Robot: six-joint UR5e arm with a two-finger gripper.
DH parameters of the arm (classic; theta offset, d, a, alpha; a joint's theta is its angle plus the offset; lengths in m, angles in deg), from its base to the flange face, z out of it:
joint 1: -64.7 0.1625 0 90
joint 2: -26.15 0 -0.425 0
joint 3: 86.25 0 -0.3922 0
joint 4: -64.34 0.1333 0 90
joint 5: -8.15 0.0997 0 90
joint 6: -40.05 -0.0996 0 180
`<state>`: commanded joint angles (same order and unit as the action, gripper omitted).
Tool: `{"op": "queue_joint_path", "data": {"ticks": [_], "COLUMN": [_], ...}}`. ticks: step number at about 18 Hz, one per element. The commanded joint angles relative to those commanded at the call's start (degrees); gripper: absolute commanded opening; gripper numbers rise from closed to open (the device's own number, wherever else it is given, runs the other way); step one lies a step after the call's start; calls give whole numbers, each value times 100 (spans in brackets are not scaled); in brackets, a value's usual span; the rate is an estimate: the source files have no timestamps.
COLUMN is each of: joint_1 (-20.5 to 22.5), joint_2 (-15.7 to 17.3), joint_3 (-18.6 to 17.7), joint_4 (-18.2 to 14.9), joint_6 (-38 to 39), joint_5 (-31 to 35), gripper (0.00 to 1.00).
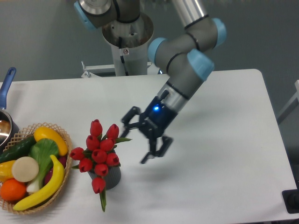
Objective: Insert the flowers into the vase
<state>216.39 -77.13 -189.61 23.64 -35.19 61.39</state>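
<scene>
The flowers (pixel 99 151), a bunch of red tulip buds with green leaves, stand in the vase (pixel 108 178), a small dark grey cylinder mostly hidden under the blooms. One bud and a green leaf hang down over the vase's front. My gripper (pixel 136 136) hovers to the right of the bunch, open, with nothing between its fingers, apart from the flowers.
A woven basket (pixel 61 189) with a banana, an orange, a yellow pepper and green vegetables sits at the left edge, close to the vase. A pot with a blue handle (pixel 6 83) is at the far left. The robot pedestal (pixel 127 39) stands behind the table.
</scene>
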Motion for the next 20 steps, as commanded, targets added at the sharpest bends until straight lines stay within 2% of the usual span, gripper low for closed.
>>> {"op": "queue_joint_path", "data": {"ticks": [3, 4, 5, 6, 7, 10, 11, 12, 14, 18, 20], "joint_1": [307, 369, 378, 404, 457, 755, 869, 897, 1098, 1573, 1582], "joint_2": [255, 378, 544, 633, 677, 958, 994, 1020, 1038, 1187, 1179], "joint_3": [149, 254, 333, 369, 378, 501, 693, 851, 1054, 1099, 1108], "joint_4": [-17, -44, -87, -271, -403, -1175, -1691, -2053, -2599, -3277, -3305], "joint_6": [88, 80, 36, 18, -26, -910, -1349, -1597, -2010, -3064, -3172], "joint_5": [485, 973, 1779, 2283, 2349, 2358, 2358, 2358, 2358, 2271, 2227], "gripper": [100, 100, 100, 100, 100, 100, 100, 100, 100, 100, 100]}}
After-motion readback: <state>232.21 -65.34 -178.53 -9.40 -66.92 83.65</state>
